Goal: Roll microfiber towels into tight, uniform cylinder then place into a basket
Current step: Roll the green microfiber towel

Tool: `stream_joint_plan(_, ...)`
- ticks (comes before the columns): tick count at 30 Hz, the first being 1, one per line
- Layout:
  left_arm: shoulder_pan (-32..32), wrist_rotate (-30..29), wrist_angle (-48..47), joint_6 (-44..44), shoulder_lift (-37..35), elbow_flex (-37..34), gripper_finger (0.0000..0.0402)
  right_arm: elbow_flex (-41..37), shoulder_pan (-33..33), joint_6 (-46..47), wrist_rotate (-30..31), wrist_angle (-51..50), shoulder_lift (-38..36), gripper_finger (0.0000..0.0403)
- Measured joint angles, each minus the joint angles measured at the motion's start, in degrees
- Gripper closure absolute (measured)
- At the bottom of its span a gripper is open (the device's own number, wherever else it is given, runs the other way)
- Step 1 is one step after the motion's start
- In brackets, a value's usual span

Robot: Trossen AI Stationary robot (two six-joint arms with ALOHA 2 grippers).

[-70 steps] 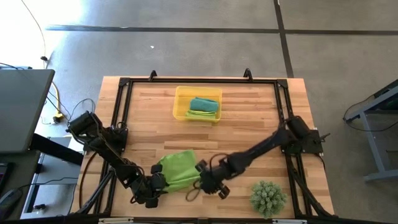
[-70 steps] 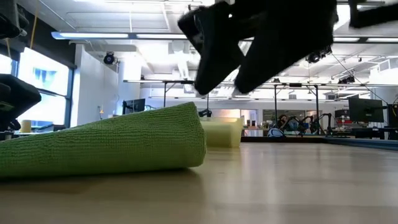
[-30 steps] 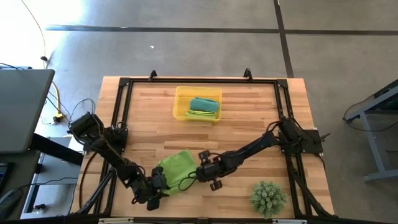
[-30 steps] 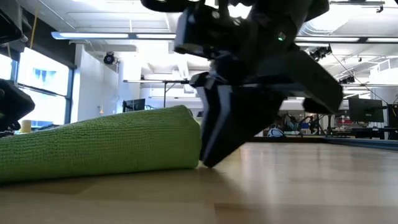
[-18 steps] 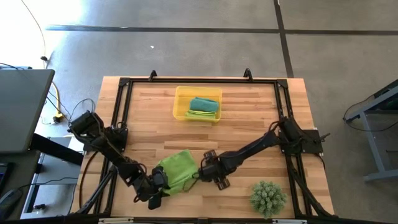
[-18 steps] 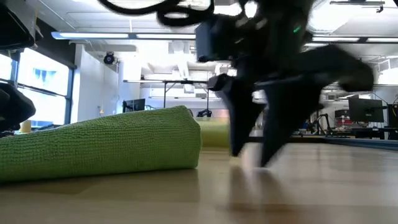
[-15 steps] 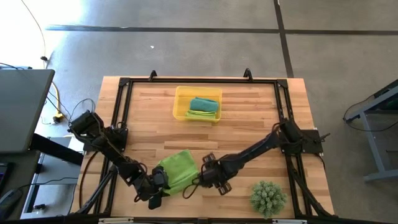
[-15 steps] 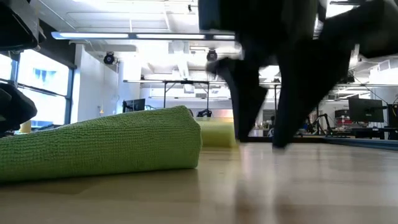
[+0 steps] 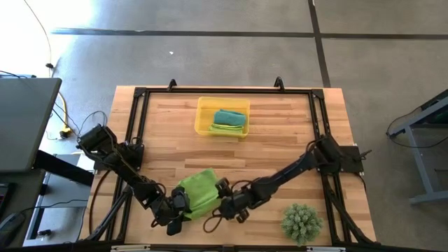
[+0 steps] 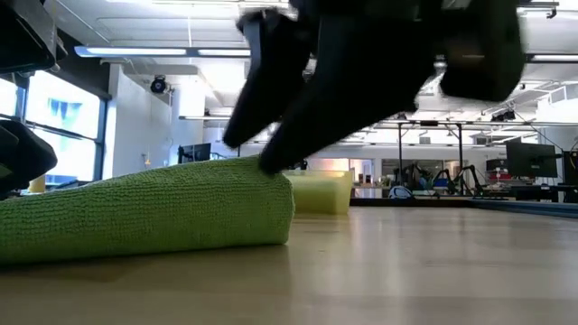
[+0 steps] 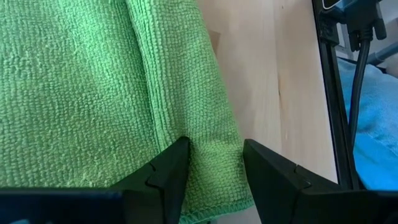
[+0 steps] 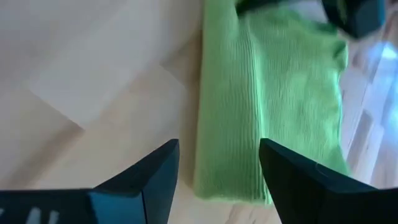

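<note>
The left gripper [image 9: 176, 213] stands part open around the near corner of the lime-green towel [image 9: 198, 190], its fingers [image 11: 168, 171] astride the hem, seemingly set to anchor the loose roll against sliding. The right gripper [image 9: 225, 203] hangs spread and empty at the roll's opposite end, apparently ready to tuck it. Open surface [image 9: 280, 140] lies toward the yellow basket [image 9: 203, 112], which already holds two rolls.

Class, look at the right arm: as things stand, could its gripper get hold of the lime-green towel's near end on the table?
Probably yes. The right gripper hangs open beside the lime-green towel, fingers straddling its folded end. The left gripper stands part open at the opposite edge, clear of that side.
</note>
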Motion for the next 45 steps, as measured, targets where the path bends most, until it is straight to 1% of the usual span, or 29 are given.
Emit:
stream_joint_plan(5, 0.0, 0.0, 0.1, 0.0, 0.0, 0.0, 0.0255, -3.8, -2.1, 0.1, -0.4, 1.5, 0.0, 0.0187)
stream_joint_plan(8, 0.0, -0.1, 0.1, 0.0, 0.0, 0.0, 0.0255, -6.0, -3.0, 0.3, -2.0, 2.4, 0.0, 0.0187)
stream_joint_plan(14, 0.0, -0.1, 0.2, 0.9, 0.0, 0.0, 0.0255, -10.0, -4.5, 4.9, -5.2, 6.8, -0.2, 0.0187)
stream_joint_plan(16, 0.0, -0.2, 0.2, 0.9, 0.0, 0.0, 0.0255, -10.3, -4.7, 6.3, -5.4, 6.8, -0.3, 0.0187)
stream_joint_plan(18, 0.0, -0.2, 0.2, 0.9, 0.0, 0.0, 0.0255, -9.6, -4.8, 6.3, -4.3, 3.9, -0.3, 0.0187)
stream_joint_plan(19, 0.0, -0.2, 0.2, 0.9, 0.0, 0.0, 0.0255, -8.7, -4.8, 6.5, -3.1, 0.8, -0.3, 0.0187)
stream_joint_plan(22, 0.0, -0.2, 0.2, 0.9, 0.0, 0.0, 0.0255, -4.9, -4.8, 10.1, 0.0, -11.9, -0.3, 0.0187)
stream_joint_plan(25, 0.0, -0.2, 0.2, 0.9, 0.0, 0.0, 0.0255, -0.5, -4.9, 15.8, 0.7, -23.6, 0.1, 0.0187)
stream_joint_plan(27, 0.0, -0.2, 0.2, 0.9, 0.0, 0.0, 0.0255, 3.0, -4.7, 18.2, 0.8, -26.7, 0.1, 0.0187)
stream_joint_plan(30, 0.0, -0.2, 0.2, 1.0, 0.0, 0.0, 0.0255, 7.0, -3.3, 19.4, 0.8, -29.4, 0.0, 0.0187)
stream_joint_plan(32, 0.0, -0.2, 0.2, 1.0, 0.0, 0.0, 0.0255, 9.0, -2.0, 18.2, 0.6, -28.2, 0.0, 0.0187)
stream_joint_plan(35, 0.0, -0.2, 0.2, 1.0, 0.0, 0.0, 0.0255, 9.8, -0.2, 14.4, 0.6, -21.9, -0.1, 0.0187)
stream_joint_plan(40, 0.0, -0.2, 0.2, 0.9, 0.0, 0.0, 0.0255, 3.4, 0.7, 7.5, -0.1, -4.3, -0.1, 0.0187)
stream_joint_plan(42, 0.0, -0.2, 0.2, 0.9, 0.0, 0.0, 0.0254, 0.3, 0.0, 6.0, 0.0, 0.1, 0.0, 0.0187)
stream_joint_plan(45, 0.0, -0.2, 0.3, 0.9, 0.0, 0.0, 0.0254, -3.6, -1.2, 5.3, 0.0, 4.1, 0.0, 0.0187)
